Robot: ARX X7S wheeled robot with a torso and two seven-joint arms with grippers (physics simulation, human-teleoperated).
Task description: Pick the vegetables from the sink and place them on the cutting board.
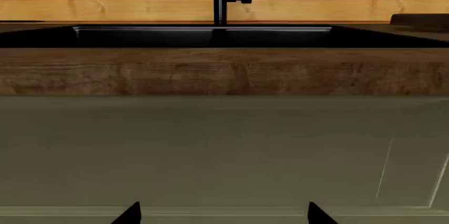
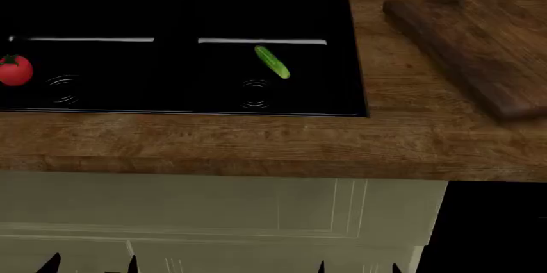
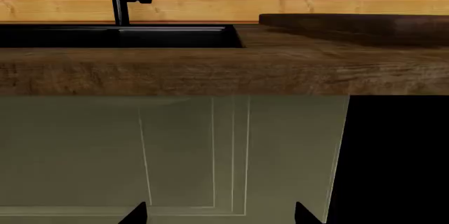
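Below the wooden tabletop [image 2: 214,138], both grippers hang low with jaws spread open and empty: left gripper [image 2: 89,264], right gripper [image 2: 357,266]. Inside the black sink [image 2: 171,100], the tomato [image 2: 15,70] lies in one basin, the cucumber [image 2: 271,62] in the other. Beside the sink, the cutting board [image 2: 470,55] rests bare on the tabletop.

A red tomato [image 2: 15,70] sits at the far left in the black sink [image 2: 171,100]; a green cucumber [image 2: 271,62] lies slanted mid-frame. The dark cutting board [image 2: 474,55] lies bare, upper right.
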